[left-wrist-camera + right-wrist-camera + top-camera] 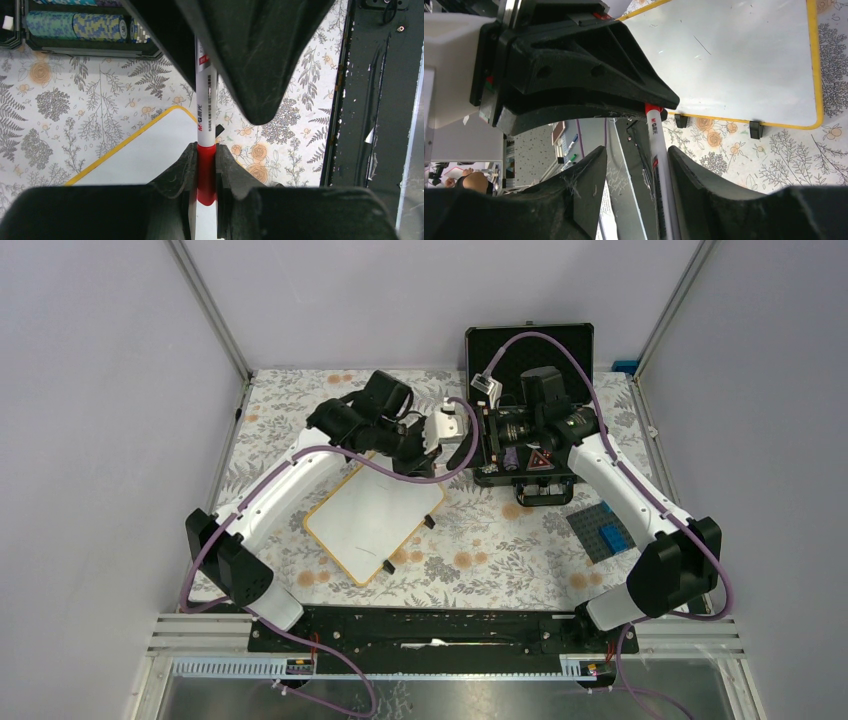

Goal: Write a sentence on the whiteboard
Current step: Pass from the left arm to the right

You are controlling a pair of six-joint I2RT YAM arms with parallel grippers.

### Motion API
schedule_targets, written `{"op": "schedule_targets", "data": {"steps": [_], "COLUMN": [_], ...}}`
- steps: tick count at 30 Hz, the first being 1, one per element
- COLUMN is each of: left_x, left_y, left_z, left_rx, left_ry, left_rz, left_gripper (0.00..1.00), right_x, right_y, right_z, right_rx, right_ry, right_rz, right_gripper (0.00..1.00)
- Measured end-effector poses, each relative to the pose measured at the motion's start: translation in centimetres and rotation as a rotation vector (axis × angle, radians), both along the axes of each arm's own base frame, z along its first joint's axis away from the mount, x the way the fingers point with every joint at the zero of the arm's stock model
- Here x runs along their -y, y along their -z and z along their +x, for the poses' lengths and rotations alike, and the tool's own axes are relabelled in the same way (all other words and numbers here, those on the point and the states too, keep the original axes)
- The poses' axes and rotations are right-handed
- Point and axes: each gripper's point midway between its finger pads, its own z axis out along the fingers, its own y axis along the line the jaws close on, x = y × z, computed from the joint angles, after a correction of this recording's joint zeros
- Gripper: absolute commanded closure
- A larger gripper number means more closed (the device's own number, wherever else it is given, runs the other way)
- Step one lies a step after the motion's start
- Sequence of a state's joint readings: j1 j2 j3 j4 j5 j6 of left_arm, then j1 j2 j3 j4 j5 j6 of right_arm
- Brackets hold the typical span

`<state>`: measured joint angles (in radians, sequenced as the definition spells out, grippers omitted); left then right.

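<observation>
Glossy whiteboard (375, 515), matt patterned tablecloth (500, 540)

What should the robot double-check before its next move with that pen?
1. Left gripper clamped on the marker: ok.
2. Right gripper clear of the marker: not ok, its fingers stand apart but straddle the barrel.
3. Marker cap removed: cannot tell.
4. Whiteboard blank, with room to write: ok.
5. Sentence on the whiteboard: not ok, no lettering yet.

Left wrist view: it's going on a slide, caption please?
Left end effector clamps a red-and-white marker over the whiteboard corner.
</observation>
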<state>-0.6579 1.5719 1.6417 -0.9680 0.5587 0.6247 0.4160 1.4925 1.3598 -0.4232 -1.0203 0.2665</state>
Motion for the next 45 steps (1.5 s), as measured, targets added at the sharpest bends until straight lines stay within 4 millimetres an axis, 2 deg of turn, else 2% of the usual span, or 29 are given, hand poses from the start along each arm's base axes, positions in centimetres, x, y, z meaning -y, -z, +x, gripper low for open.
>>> {"op": "schedule_targets", "data": {"steps": [12,15,19,26,36,40,42,45], "left_x": [-0.2,0.1,0.4,0.5,0.6,0.6,0.6,0.6], "left_y": [-0.2,-0.8,-1.5,-1.2,-0.8,-0.6,-0.5,-0.5], "left_z": [0.1,0.1,0.0,-0.1,-0.3,-0.4,-0.4,-0.5], "left_rx": [0.005,0.018,0.029,0.020,0.011,0.003,0.002,0.001], "left_ry": [-0.001,0.006,0.013,0.016,0.021,0.025,0.028,0.029], "left_rz": [0.001,-0.010,-0.019,-0.001,0.010,0.019,0.020,0.022], "left_gripper": [1.00,1.00,1.00,1.00,1.00,1.00,1.00,1.00], "right_x": [0.1,0.0,-0.1,-0.1,-0.1,0.0,0.0,0.1], "right_y": [-0.1,-0.2,-0.1,0.0,-0.1,0.5,0.6,0.8], "right_z": [-0.2,-0.4,-0.3,-0.2,-0.1,0.0,0.1,0.0], "right_rx": [-0.020,-0.030,-0.034,-0.036,-0.041,-0.044,-0.044,-0.047], "right_ry": [-0.010,-0.021,-0.021,-0.017,-0.015,-0.002,0.003,0.003], "right_rz": [0.009,0.019,0.021,0.019,0.020,0.006,-0.001,-0.006], "right_gripper": [0.49,0.51,0.51,0.49,0.65,0.78,0.76,0.54]}}
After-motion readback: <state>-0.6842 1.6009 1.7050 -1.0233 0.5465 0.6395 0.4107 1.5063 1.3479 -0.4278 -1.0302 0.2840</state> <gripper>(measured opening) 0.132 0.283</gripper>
